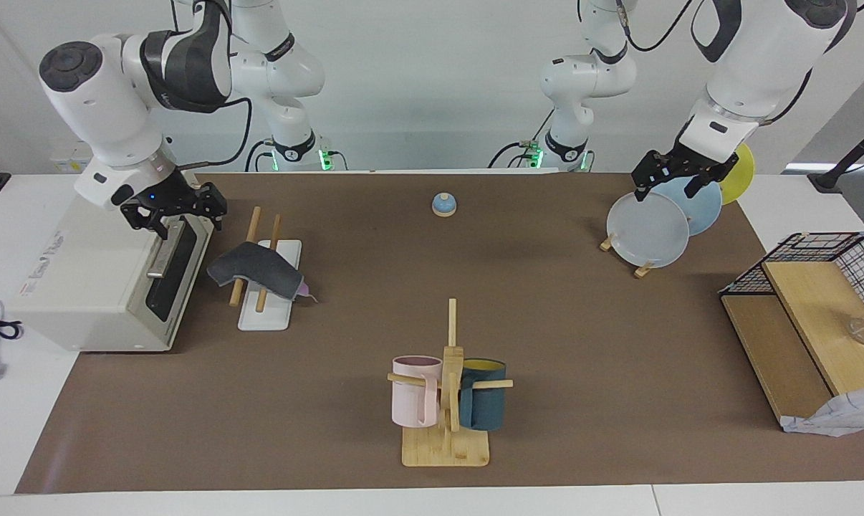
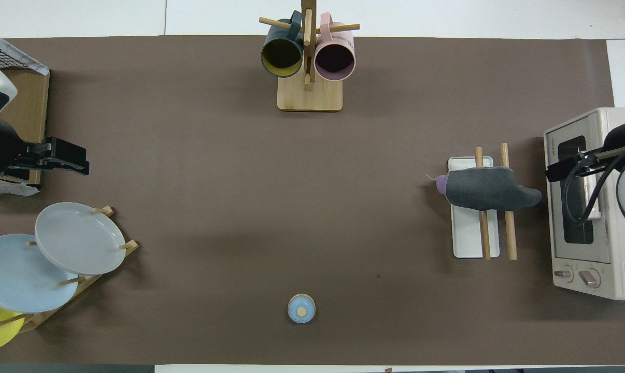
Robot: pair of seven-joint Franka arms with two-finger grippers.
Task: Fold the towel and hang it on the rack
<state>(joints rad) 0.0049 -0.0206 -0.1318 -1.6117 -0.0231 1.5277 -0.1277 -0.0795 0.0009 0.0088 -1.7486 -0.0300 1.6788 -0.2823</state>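
Towel: folded dark grey cloth towel (image 1: 254, 269) with a sliver of purple face and frayed threads showing at the end toward the middle of the surface; lies draped across both rods, grey face up, one end sagging off the rod on the toaster-oven side.
Towel contact: rests on the rods only; no pincer touches it.
Rack: two parallel light wooden rods on a flat white rectangular base (image 1: 266, 285); stands just beside the oven, at the right arm's end of the surface.
Right pincer: black two-finger pincer of the right arm (image 1: 176, 210), fingers spread apart and holding nothing; hangs over the front edge of the white toaster oven (image 1: 95, 276), apart from the towel.
Left pincer: black pincer of the left arm (image 1: 673, 174), waiting beside the wooden stand of round plates (grey, pale blue, yellow) (image 1: 648, 229); fingers spread, nothing between them.
Surface: brown mat-covered table surface (image 1: 561, 337).
Other items: wooden mug tree with pink and teal mugs (image 1: 448, 390), farther from the robots than the rack; small blue bell with wooden knob (image 1: 444, 205) nearer to the robots, mid-surface.
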